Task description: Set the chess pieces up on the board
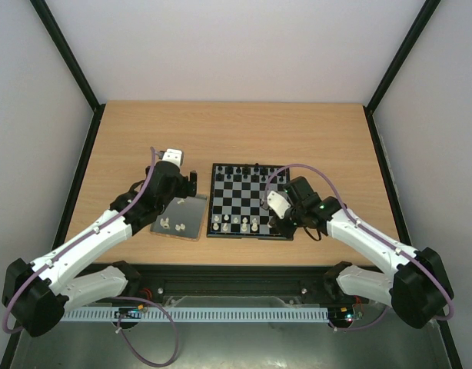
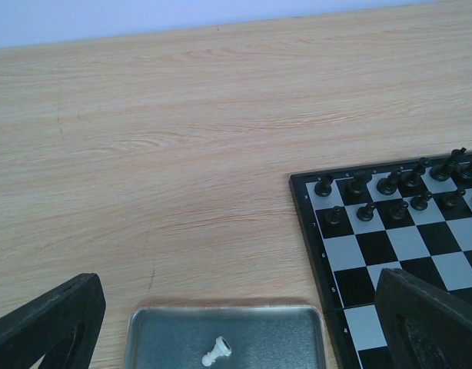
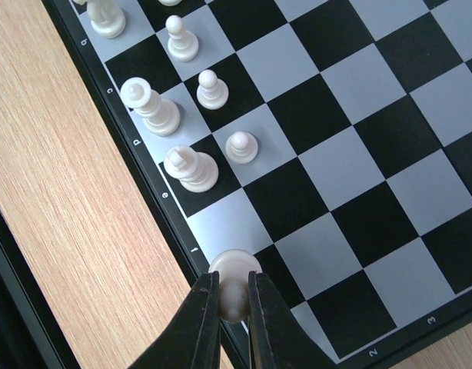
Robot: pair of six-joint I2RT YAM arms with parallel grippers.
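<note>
The board (image 1: 237, 197) lies right of centre, with black pieces (image 1: 244, 170) along its far rows and several white chess pieces (image 1: 236, 224) along its near rows. My right gripper (image 3: 234, 307) is shut on a small white piece (image 3: 234, 269), held upright at the near edge of the board (image 3: 351, 154) beside a taller white piece (image 3: 190, 167). My left gripper (image 2: 240, 307) stands wide open above the dark tray (image 2: 167, 338), where one white piece (image 2: 217, 351) lies on its side. In the top view the tray (image 1: 188, 211) holds loose white pieces (image 1: 168, 224).
The tray lies just left of the board, almost touching it. Bare wooden table (image 1: 236, 131) stretches behind both. A black frame runs along the table's sides and near edge (image 1: 236, 273). Black pieces (image 2: 390, 184) fill the board's far rows in the left wrist view.
</note>
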